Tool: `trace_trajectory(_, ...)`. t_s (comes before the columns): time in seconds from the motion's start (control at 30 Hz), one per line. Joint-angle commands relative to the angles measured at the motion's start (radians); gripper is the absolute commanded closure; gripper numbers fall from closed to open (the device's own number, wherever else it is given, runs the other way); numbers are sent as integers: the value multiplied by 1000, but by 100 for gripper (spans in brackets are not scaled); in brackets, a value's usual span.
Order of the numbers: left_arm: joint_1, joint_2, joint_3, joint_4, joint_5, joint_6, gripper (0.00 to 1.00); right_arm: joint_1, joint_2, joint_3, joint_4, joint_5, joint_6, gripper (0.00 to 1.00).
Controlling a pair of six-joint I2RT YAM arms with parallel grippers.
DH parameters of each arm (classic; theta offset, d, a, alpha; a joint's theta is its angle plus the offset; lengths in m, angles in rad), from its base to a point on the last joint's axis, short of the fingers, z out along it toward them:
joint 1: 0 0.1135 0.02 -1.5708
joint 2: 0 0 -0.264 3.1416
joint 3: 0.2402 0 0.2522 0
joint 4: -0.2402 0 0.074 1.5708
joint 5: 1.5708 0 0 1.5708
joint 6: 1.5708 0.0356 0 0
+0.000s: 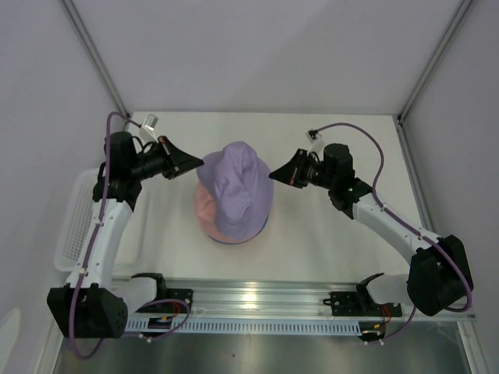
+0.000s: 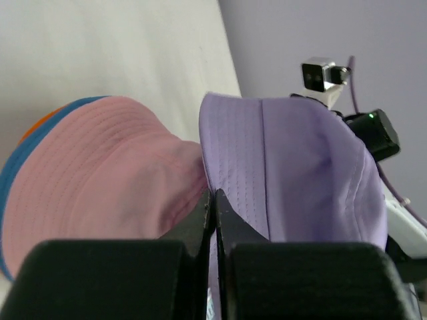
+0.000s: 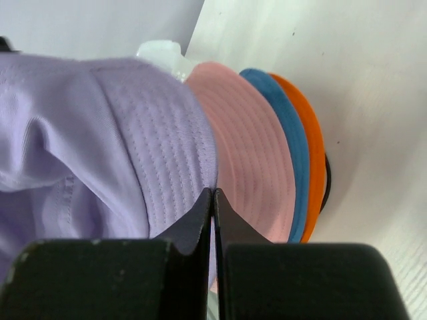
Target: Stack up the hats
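The lavender hat (image 1: pixel 238 187) is held in the air over the stack at the table's middle, its crown rumpled. My left gripper (image 1: pixel 199 163) is shut on its brim at the left side, with lavender fabric (image 2: pixel 293 173) pinched between the jaws (image 2: pixel 215 193). My right gripper (image 1: pixel 272 176) is shut on the brim at the right side (image 3: pixel 213 192). Under the lavender hat (image 3: pixel 80 147) lies the pink hat (image 1: pixel 204 210) (image 2: pixel 100 173) (image 3: pixel 247 153). Below that come the blue hat (image 3: pixel 287 133) (image 2: pixel 13 173) and the orange hat (image 3: pixel 312 140) (image 2: pixel 40 123), only their brim edges showing.
A white mesh basket (image 1: pixel 74 226) stands at the table's left edge beside the left arm. A black wire edge (image 3: pixel 326 183) peeks out under the orange brim. A metal rail (image 1: pixel 257 300) with both arm bases runs along the near edge. White walls enclose the table.
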Motion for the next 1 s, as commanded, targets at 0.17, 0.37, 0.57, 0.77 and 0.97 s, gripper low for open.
trace_trajectory(0.17, 14, -24, 311, -494, -190, 161, 99, -10, -36, 99, -104, 37, -82, 100)
trace_trajectory(0.37, 34, -65, 320, -635, -329, 221, 99, -21, -30, 96, -133, 33, -100, 100)
trace_trajectory(0.57, 39, -76, 161, -563, -437, 243, 99, -22, 39, 105, -179, 16, -134, 100)
trace_trajectory(0.77, 40, 28, 75, -408, -458, 230, 99, -24, 127, 116, -211, 21, -188, 100)
trace_trajectory(0.97, 39, 136, 47, -322, -486, 229, 99, -27, 234, 160, -242, 19, -228, 100)
